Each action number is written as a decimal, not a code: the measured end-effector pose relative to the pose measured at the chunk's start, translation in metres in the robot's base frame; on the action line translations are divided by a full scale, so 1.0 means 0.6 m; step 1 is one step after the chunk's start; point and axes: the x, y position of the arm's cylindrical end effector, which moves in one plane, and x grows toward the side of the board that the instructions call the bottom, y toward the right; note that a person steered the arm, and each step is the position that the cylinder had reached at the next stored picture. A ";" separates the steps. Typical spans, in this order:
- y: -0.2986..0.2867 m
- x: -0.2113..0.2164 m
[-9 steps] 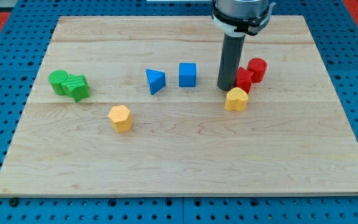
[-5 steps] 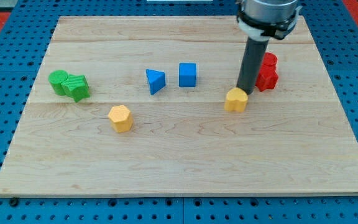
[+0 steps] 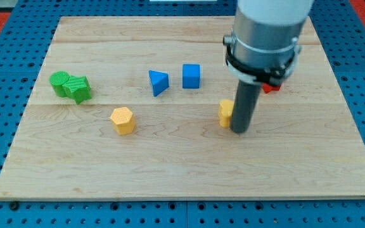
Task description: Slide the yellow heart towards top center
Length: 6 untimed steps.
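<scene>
The tip is sitting against the yellow heart on its lower right, positioning to push it toward the tabletop's top center; the tool, a plain rod, is gripping nothing.

Rod's tip sat on the wooden board, right of centre, touching the right side of the yellow heart; rod hid most of that block, only its left part showed. Arm body covered the upper right of the board. Red block peeked out just under the arm, shape unclear. Blue cube and blue triangle sat side by side, up and left of the heart, apart from it. Yellow hexagon lay alone, left of centre. Two green blocks touched each other near the left edge. Blue pegboard surrounded the board.
</scene>
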 end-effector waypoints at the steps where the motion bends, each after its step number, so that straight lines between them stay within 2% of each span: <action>1: -0.042 -0.021; 2: -0.046 -0.014; 3: -0.086 -0.055; 6: -0.038 -0.254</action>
